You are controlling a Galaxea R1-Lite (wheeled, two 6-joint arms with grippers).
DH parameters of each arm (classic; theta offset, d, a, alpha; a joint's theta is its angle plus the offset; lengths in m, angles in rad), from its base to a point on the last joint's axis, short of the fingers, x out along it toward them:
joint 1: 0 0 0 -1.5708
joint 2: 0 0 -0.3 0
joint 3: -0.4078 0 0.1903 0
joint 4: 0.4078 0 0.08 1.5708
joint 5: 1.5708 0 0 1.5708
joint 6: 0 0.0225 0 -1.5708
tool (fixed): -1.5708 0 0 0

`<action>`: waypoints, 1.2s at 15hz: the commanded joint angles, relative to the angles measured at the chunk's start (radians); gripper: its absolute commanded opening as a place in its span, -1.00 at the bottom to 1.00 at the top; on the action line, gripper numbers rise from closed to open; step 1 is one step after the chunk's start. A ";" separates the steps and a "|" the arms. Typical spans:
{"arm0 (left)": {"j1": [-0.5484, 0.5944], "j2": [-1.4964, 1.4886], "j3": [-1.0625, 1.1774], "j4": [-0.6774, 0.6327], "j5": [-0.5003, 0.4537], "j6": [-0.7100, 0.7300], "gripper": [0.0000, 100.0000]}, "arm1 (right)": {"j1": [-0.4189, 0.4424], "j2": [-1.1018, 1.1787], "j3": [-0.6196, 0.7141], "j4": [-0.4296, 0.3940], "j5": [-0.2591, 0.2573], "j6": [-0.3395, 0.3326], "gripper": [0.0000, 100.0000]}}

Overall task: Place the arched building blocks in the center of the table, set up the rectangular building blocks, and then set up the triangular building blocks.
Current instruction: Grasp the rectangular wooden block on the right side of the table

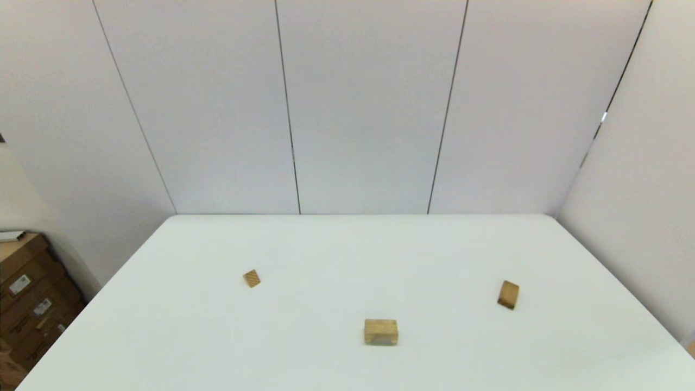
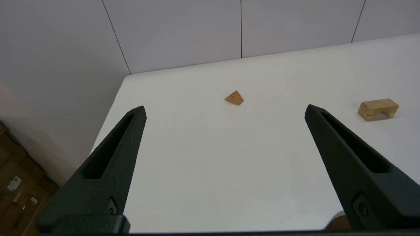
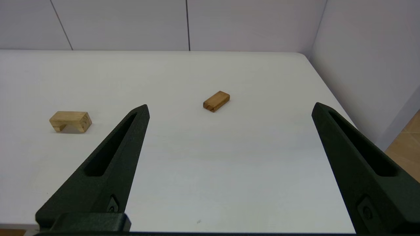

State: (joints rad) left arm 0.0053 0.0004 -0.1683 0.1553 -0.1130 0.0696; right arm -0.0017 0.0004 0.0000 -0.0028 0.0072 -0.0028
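The pale arched block (image 1: 380,331) stands on the white table (image 1: 347,255) near the front middle, its cut-out facing down; it also shows in both wrist views (image 2: 378,109) (image 3: 70,121). The darker rectangular block (image 1: 508,294) lies flat toward the right (image 3: 216,101). The small striped triangular block (image 1: 251,278) rests toward the left (image 2: 234,98). Neither arm appears in the head view. My left gripper (image 2: 224,109) hovers open near the front left, well short of the wedge. My right gripper (image 3: 229,108) hangs open near the front right, well short of the slab. Both hold nothing.
White wall panels (image 1: 347,108) close off the back and right side of the table. Stacked cardboard boxes (image 1: 27,298) stand on the floor past the left edge. The table's rounded far corners show in both wrist views.
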 commanded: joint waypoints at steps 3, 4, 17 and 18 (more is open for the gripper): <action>0.001 0.000 0.154 -0.224 0.001 -0.002 1.00 | 0.000 0.000 0.000 0.000 -0.001 0.000 1.00; 0.001 0.000 0.159 -0.238 0.003 -0.002 1.00 | 0.000 0.000 0.000 0.000 0.000 0.000 1.00; 0.001 0.000 0.167 -0.145 0.061 0.053 1.00 | 0.000 0.000 0.000 0.000 0.000 0.000 1.00; 0.001 0.000 0.167 -0.146 0.061 0.052 1.00 | 0.000 0.000 0.000 0.000 0.000 0.000 1.00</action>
State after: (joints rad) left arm 0.0057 0.0004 -0.0017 0.0100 -0.0523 0.1230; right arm -0.0013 0.0004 0.0000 -0.0028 0.0070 -0.0028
